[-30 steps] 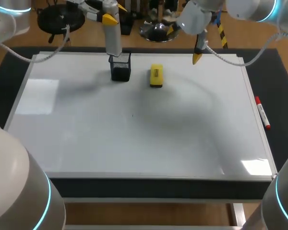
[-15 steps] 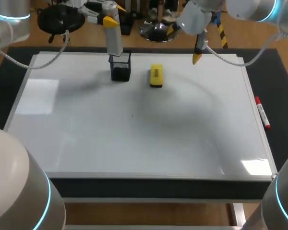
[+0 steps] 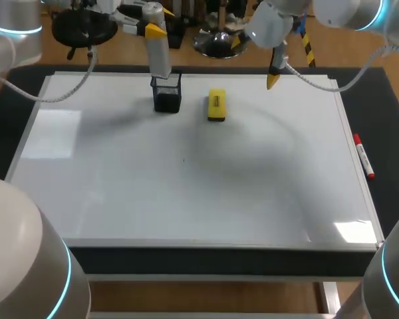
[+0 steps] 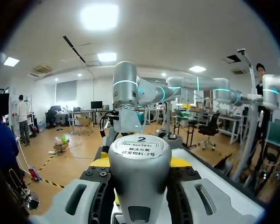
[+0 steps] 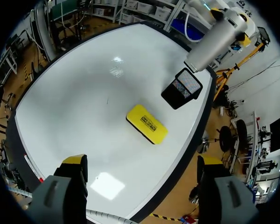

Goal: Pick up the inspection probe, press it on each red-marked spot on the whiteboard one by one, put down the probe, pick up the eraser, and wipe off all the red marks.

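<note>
The left pincer (image 4: 140, 162) pinches the grey probe (image 3: 158, 50) near its top and holds it almost upright. The probe's lower end sits right at the rim of the black mesh cup (image 3: 167, 93), which stands at the 12 o'clock edge of the whiteboard (image 3: 120, 186). The likeliest trouble is the probe's tip catching the mesh. A sideways move before it is clear would tip or drag the cup, perhaps into the yellow eraser (image 3: 216, 105) near it at its 3 o'clock. The high grip also leaves a long lever, so a firm press could twist the probe between the fingers. No red marks show on the board, so where to press is uncertain. The right pincer (image 5: 141, 161) hangs spread and empty over the board's 1 o'clock edge, apart from the eraser.
</note>
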{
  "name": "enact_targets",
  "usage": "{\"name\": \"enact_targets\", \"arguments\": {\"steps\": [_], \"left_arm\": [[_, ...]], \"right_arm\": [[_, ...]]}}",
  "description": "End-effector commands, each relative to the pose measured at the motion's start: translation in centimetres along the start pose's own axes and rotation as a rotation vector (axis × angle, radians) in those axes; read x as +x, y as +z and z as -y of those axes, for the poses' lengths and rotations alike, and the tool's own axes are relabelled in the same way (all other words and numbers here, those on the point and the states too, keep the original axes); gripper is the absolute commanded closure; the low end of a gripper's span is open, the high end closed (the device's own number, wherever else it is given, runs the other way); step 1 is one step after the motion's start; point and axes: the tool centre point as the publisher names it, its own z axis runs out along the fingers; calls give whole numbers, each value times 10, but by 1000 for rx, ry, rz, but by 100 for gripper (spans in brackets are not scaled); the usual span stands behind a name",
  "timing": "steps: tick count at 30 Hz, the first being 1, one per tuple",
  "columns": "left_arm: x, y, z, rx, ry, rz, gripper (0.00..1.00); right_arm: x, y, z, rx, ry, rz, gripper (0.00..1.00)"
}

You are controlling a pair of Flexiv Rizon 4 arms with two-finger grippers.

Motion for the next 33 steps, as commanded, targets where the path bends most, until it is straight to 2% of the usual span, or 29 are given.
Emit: {"name": "enact_targets", "arguments": {"steps": [1,9,23,33], "left_arm": [[3,0,-2,12,1,168,100],[-5,-4,-8,6,8,259,100],[-17,2,-16,21,17,264,100],[-26,1,-21,12,42,211,100]], "right_arm": [[0,-1,0,3,-1,-3,0],[0,-1,0,3,-1,-3,0],[0,-1,0,3,-1,-3,0],[0,-1,0,3,-1,-3,0]]}}
